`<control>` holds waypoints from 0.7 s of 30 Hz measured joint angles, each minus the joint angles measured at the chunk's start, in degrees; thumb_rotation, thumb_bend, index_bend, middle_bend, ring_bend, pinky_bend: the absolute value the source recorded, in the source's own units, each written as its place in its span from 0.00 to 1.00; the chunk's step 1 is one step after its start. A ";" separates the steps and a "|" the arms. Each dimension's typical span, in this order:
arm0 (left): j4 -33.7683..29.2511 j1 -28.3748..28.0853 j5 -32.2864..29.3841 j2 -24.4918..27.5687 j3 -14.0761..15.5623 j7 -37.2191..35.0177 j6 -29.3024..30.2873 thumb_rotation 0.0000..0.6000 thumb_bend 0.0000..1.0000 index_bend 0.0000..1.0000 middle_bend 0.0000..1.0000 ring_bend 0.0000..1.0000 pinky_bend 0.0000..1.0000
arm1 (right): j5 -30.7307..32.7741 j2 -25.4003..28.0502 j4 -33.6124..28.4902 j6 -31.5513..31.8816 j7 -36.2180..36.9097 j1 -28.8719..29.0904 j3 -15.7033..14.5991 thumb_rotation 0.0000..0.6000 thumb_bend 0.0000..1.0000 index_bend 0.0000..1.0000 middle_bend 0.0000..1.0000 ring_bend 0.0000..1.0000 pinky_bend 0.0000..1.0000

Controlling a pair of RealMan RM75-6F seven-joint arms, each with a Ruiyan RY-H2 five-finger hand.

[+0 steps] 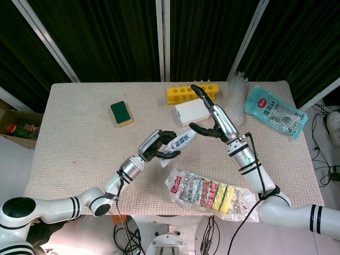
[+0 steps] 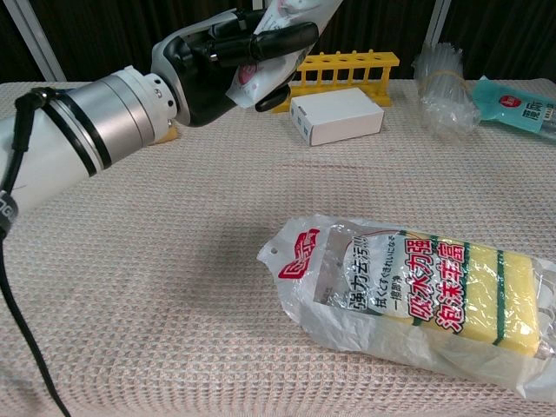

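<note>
My left hand (image 1: 155,144) grips the lower end of a white tube with blue print (image 1: 179,142) and holds it tilted above the table. In the chest view the same hand (image 2: 217,56) holds that tube (image 2: 282,22) at the top edge of the frame. My right hand (image 1: 213,118) is just right of the tube's upper end. Its fingers are stretched out toward the back and its thumb reaches to the tube's tip; whether it touches I cannot tell. It holds nothing. The chest view does not show the right hand.
A bagged pack of yellow sponges (image 1: 212,194) (image 2: 417,295) lies near the front edge. Behind the hands are a white box (image 1: 191,112) (image 2: 337,115), a yellow rack (image 1: 190,94) (image 2: 347,65), a clear plastic bundle (image 1: 236,90) and a teal packet (image 1: 275,111). A green sponge (image 1: 121,113) lies back left.
</note>
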 measured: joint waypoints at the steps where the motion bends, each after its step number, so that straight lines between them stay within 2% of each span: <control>1: -0.03 -0.02 -0.11 0.01 0.05 0.04 0.01 1.00 0.37 0.83 0.96 0.78 0.82 | -0.03 0.04 0.02 -0.11 0.07 0.03 -0.03 0.30 0.00 0.00 0.00 0.00 0.00; 21: -0.91 -1.25 -0.83 0.28 0.14 0.77 -0.66 1.00 0.37 0.83 0.96 0.79 0.82 | 0.62 0.50 0.21 -4.56 2.60 2.06 -0.52 0.31 0.00 0.00 0.00 0.00 0.00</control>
